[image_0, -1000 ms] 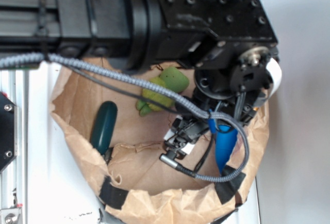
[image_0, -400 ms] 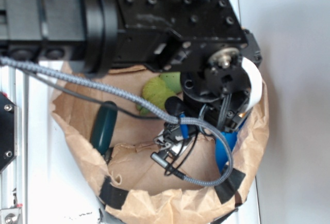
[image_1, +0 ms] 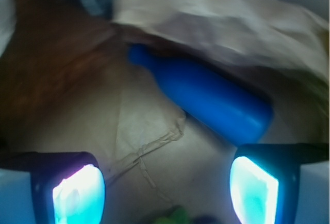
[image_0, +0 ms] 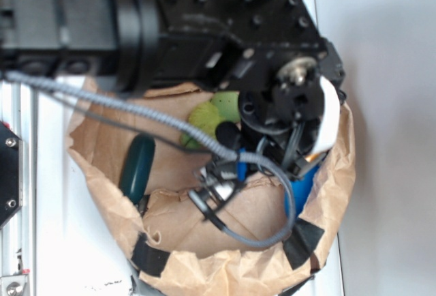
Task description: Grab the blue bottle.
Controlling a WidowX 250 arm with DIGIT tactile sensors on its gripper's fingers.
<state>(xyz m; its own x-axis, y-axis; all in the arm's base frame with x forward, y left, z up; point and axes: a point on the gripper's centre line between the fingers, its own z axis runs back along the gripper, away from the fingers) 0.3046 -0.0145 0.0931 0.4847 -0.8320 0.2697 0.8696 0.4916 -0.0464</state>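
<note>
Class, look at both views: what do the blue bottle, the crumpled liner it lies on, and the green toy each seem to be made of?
Blue bottle: probably smooth plastic, with an even bright colour and a soft sheen. Liner: brown paper, matte, creased and crumpled, taped at the rim. Green toy: looks like soft plush, dull and slightly fuzzy, though blur leaves this uncertain.

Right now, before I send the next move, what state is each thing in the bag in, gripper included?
blue bottle: lying on its side against the bag wall, not gripped.
gripper: open, fingers apart, nothing between them, bottle just ahead.
dark green bottle: lying along the left side of the bag, untouched.
green plush toy: at the back, partly hidden by the arm.
paper bag: open, rim rolled down, taped.
</note>
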